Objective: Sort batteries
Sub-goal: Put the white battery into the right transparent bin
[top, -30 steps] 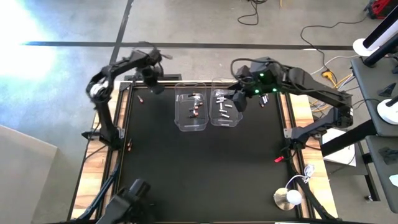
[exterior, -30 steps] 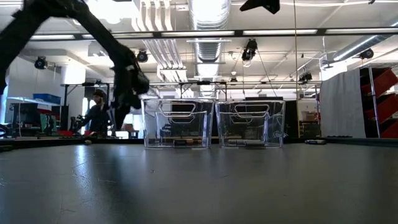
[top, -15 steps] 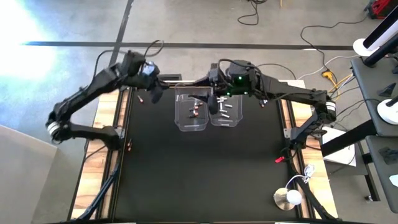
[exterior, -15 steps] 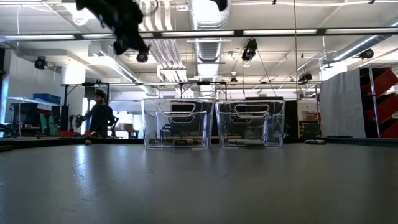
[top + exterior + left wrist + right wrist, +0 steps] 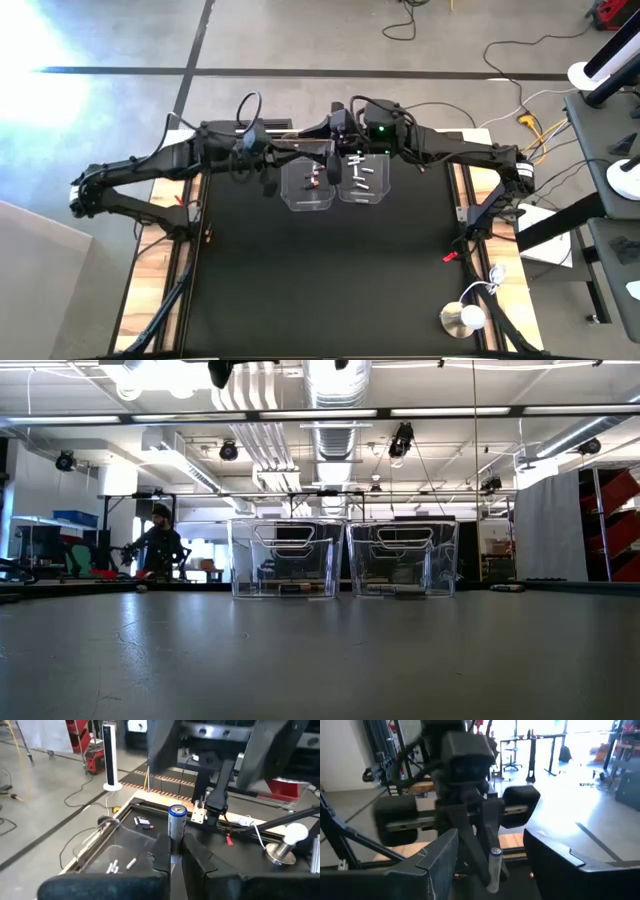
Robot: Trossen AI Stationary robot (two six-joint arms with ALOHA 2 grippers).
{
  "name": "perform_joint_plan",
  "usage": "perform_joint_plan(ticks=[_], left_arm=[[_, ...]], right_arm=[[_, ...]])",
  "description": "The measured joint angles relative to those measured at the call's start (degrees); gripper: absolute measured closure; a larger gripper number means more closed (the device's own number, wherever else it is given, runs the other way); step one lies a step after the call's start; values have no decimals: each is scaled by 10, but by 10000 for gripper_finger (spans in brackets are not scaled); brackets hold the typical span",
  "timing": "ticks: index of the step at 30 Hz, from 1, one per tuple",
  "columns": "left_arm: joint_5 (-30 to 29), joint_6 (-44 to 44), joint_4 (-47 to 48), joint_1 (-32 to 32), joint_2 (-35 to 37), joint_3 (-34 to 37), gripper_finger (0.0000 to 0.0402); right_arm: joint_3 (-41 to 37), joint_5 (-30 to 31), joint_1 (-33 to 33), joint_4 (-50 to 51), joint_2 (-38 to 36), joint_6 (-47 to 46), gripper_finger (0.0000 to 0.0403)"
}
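- The left gripper point(image 5: 170, 857), upper centre of the high view, pinches a silvery battery point(image 5: 176, 831) upright, high above the left bin point(image 5: 306, 184).
- The right gripper point(image 5: 330, 172) hovers above both bins, fingers parted, empty.
- Other batteries point(image 5: 362, 172) lie in the right bin point(image 5: 362, 192).

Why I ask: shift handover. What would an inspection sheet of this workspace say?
Surface: black mat, no spills seen.
Job's things: two clear bins side by side; dark batteries in the left one, silvery batteries in the right; one battery held upright.
Clutter: small red item at the mat's right edge; white round object near corner.
Grippers: left gripper shut on the battery high above the left bin; right gripper open, above the bins.
Cables: loose on the floor.
Surroundings: person far behind.
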State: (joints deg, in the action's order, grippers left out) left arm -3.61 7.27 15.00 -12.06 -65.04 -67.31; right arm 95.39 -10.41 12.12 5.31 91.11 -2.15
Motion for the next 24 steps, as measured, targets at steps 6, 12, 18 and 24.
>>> perform_joint_plan(ticks=[6, 12, 18, 24], left_arm=[[-6, -20, 8, 18, -44, -67, 396], [-6, -36, 31, 22, -62, -105, 396], [-2, -36, 35, 23, -58, -107, 396], [-7, -48, 33, 29, -56, -107, 395]], right_arm=[[0, -1, 0, 4, 5, -10, 213], [1, -3, 0, 16, 1, -24, 259], [1, -4, 0, 16, -4, -23, 320], [1, 1, 0, 16, -4, -15, 374]])
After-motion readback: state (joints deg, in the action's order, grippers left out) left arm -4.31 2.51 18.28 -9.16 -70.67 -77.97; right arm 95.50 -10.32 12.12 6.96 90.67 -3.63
